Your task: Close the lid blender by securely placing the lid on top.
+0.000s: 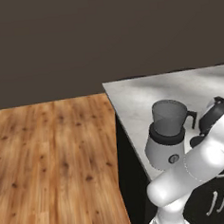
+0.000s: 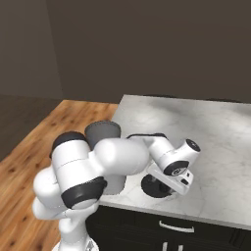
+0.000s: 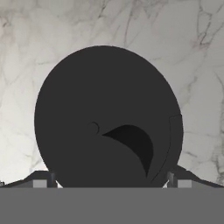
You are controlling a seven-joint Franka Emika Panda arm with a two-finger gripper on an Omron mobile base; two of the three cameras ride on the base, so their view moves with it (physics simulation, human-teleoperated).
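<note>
Right under the hand lies one flat round black lid [image 3: 107, 118] with a small dark knob in its middle, resting on the white marble counter [image 3: 26, 65]; seen from the hand, it sits between the two dark fingertips [image 3: 41, 180], which stand as wide apart as they go, one at each side of the disc, with nothing held. From the right base camera the two-finger gripper [image 2: 169, 185] hangs just above that lid [image 2: 154, 187], near the counter's front edge. One blender [image 1: 167, 135], a silver-grey rounded base with black collar, small dial and translucent grey tapered jar with black handle, stands at the counter's front left corner, its mouth open. From the left its whole body is plain; from the right the white arm [image 2: 98, 166] covers all but the jar's upper part and part of the base. Beyond lie one wooden floor [image 1: 51, 161] and a dark wall [image 1: 103, 33].
</note>
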